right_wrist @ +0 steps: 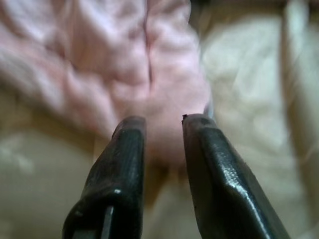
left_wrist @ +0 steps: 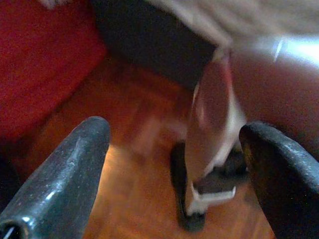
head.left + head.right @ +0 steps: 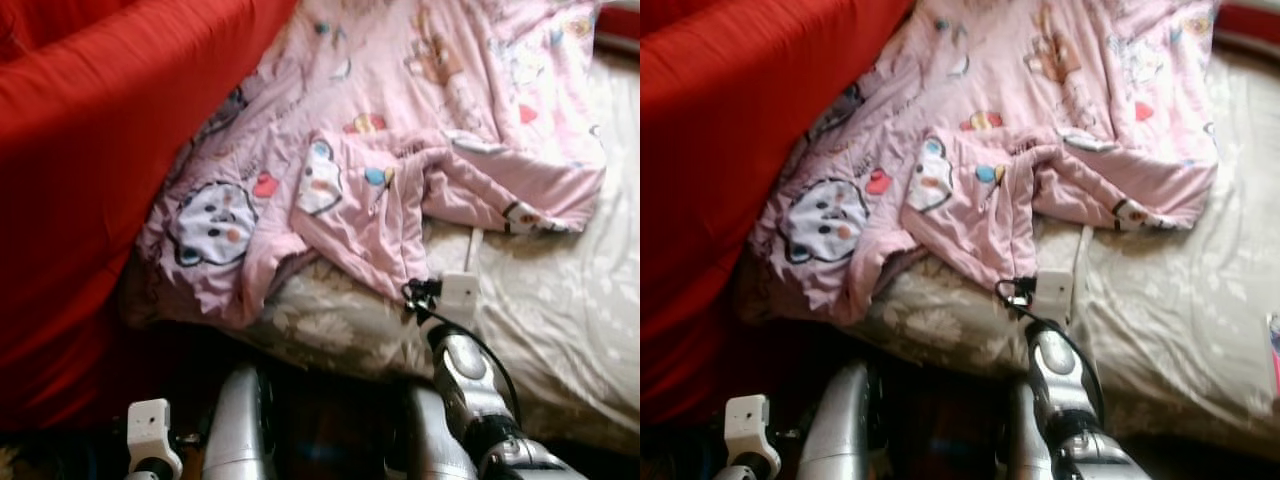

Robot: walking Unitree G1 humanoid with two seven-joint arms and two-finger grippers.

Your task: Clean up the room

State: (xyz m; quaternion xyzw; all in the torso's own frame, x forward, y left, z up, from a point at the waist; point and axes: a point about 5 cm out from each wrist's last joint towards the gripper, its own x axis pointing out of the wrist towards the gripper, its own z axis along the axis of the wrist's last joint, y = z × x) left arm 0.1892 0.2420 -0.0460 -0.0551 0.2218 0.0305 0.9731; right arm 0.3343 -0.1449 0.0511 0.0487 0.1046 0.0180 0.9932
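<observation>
Quilt (image 3: 400, 130): lies crumpled on the bed sheet (image 3: 560, 300), near corner overhanging the front edge. Blanket (image 3: 90, 150): left of quilt, alongside it. Right gripper (image 1: 163, 124): at the quilt's near corner.

A home bedroom: a bed (image 3: 560, 300) with a cream patterned sheet, a pink cartoon-print quilt (image 3: 400, 130), and a wooden floor (image 2: 134, 199).

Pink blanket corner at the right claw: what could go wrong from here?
1. The right claw may get only a thin fold of the pink blanket corner between its fingers; a pull could slip it free.
2. The blanket lies crumpled and folded over itself on the bed, so dragging one corner may bunch it further.
3. The red cover overlaps the blanket's edge and might snag it.
</observation>
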